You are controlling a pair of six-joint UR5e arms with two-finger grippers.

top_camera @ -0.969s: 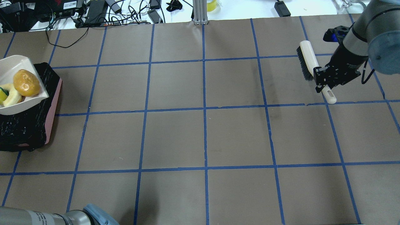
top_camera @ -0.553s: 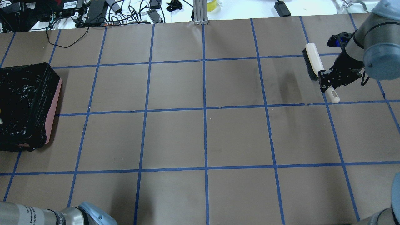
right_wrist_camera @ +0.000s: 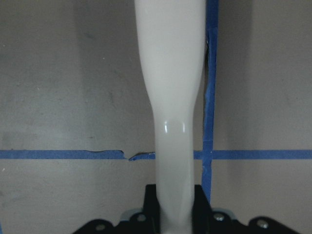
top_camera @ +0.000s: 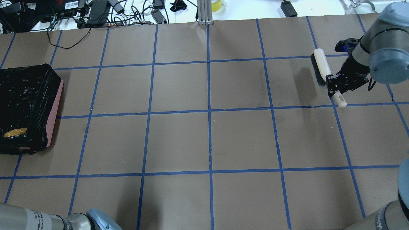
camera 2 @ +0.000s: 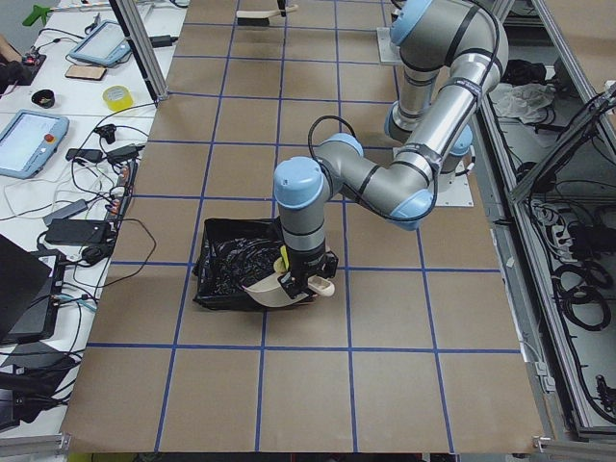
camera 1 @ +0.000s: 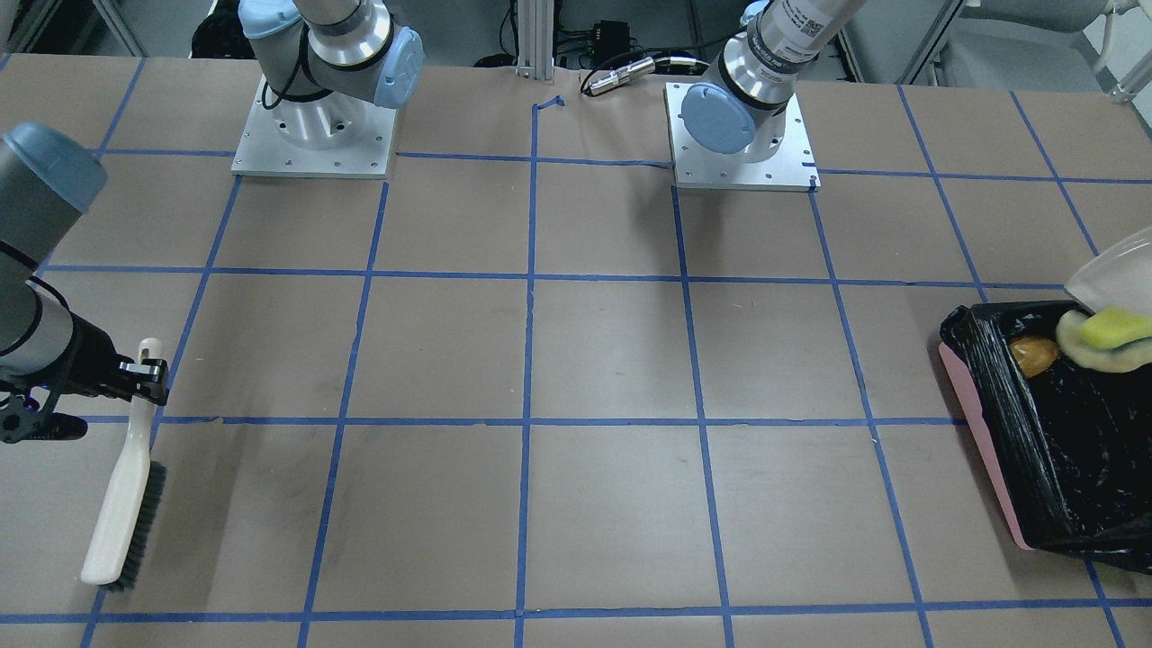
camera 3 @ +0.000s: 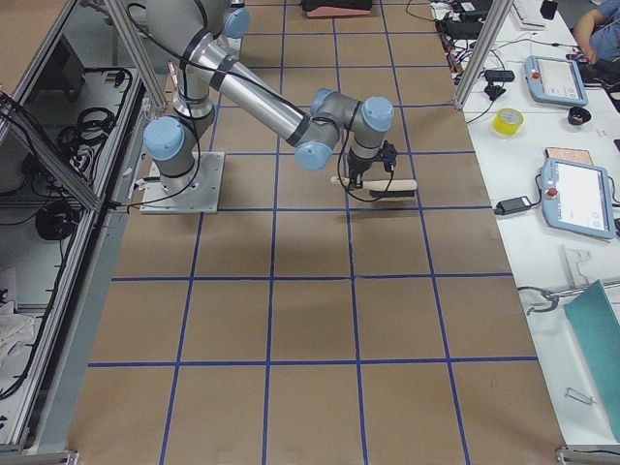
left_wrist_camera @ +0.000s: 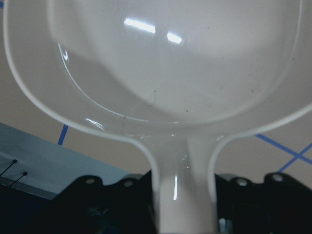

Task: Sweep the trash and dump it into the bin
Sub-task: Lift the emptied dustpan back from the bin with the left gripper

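The bin (top_camera: 57, 102), a pink box lined with a black bag, stands at the table's left end and also shows in the front view (camera 1: 976, 432). The orange-brown lump (top_camera: 15, 132) lies inside it (camera 1: 1032, 354). The pale peel with its yellow-green wedge (camera 1: 1102, 340) is at the lower lip of the tilted off-white dustpan (camera 1: 1111, 270), over the bin. My left gripper (left_wrist_camera: 185, 214) is shut on the dustpan's handle (left_wrist_camera: 183, 170), beside the bin (camera 2: 308, 282). My right gripper (top_camera: 335, 86) is shut on the brush's handle (right_wrist_camera: 170, 97) at the far right; the brush (camera 1: 121, 513) is low over the table.
Cables and power bricks (top_camera: 96, 12), an aluminium post (top_camera: 204, 12) and a yellow tape roll (top_camera: 217, 4) line the far edge. The arm bases (camera 1: 315, 135) (camera 1: 742, 135) stand at the robot's side. Blue tape lines grid the brown table.
The dustpan with the trash has left the overhead view, and the orange-brown lump now lies in the bin. My right gripper has moved lower with the brush.
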